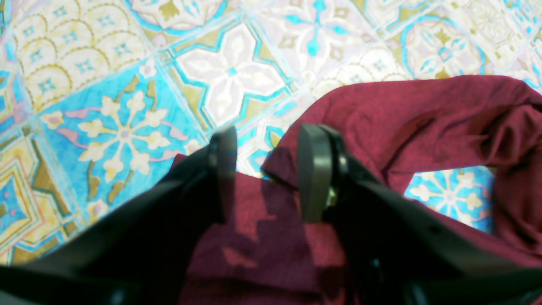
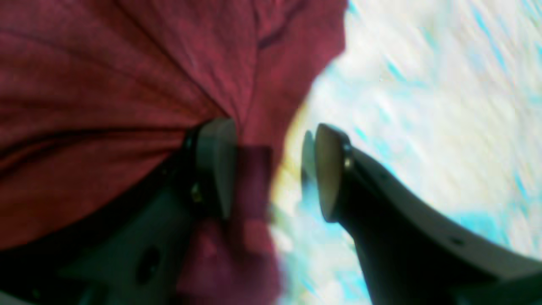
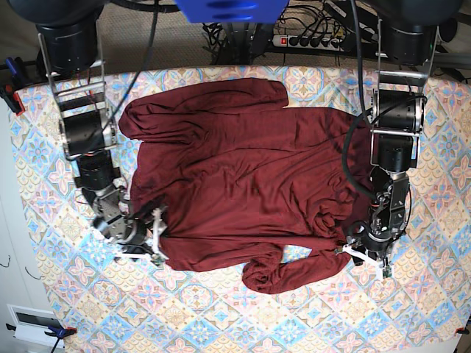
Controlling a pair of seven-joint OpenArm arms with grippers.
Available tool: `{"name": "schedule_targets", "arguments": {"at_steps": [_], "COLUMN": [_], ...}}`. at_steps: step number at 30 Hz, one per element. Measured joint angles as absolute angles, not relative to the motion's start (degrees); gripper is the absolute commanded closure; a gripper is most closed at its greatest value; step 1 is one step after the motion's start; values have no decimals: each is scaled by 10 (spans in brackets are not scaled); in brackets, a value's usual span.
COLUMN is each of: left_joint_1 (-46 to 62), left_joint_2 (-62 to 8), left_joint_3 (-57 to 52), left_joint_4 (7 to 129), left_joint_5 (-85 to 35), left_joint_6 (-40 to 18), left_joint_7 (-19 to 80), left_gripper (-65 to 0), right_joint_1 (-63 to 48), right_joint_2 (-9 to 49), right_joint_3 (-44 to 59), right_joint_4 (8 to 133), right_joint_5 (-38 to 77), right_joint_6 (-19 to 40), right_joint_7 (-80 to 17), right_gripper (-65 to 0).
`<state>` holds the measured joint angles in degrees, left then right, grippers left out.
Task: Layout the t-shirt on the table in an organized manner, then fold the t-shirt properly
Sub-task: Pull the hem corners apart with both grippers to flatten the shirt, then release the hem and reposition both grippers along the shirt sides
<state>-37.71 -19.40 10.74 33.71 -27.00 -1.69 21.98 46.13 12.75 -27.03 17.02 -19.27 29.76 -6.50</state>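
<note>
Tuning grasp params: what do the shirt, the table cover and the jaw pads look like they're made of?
t-shirt: soft matte maroon knit, probably jersey; it drapes and creases, with a faint heathered texture in the left wrist view.
table: printed tile-pattern cover, likely cloth or vinyl; sheen unclear.
Left gripper pads: smooth dark grey, looks like rubber or plastic.

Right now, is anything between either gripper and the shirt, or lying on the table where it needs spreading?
Nothing visible. The left gripper sits right over the shirt edge, jaws apart with cloth under them. The right gripper is at the opposite edge, jaws apart, one against the fabric. The table around the shirt shows only its patterned cloth.
</note>
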Motion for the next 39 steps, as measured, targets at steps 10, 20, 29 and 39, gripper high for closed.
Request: {"name": "schedule_targets", "arguments": {"at_steps": [10, 20, 29, 39], "left_joint_1": [-370, -356, -238, -164], "left_joint_2": [-196, -197, -229, -226], "left_joint_3": [107, 102, 5, 10], "left_joint_4": [337, 359, 547, 643], "left_joint_5": [-270, -294, -355, -357], "left_joint_6": [-17, -14, -13, -18], "left_joint_7": [218, 221, 303, 377], "left_gripper": [-241, -240, -240, -239], "right_joint_1": [456, 385, 328, 352], "right_joint_2": [188, 208, 207, 161], "right_joint_3": [-269, -153, -136, -136], "right_joint_4": [152, 290, 505, 407], "right_joint_5": [-178, -214, -210, -220], "right_joint_6": [277, 272, 276, 280], "right_joint_7": [-62, -134, -161, -134], "right_gripper": [-288, -288, -288, -263]}}
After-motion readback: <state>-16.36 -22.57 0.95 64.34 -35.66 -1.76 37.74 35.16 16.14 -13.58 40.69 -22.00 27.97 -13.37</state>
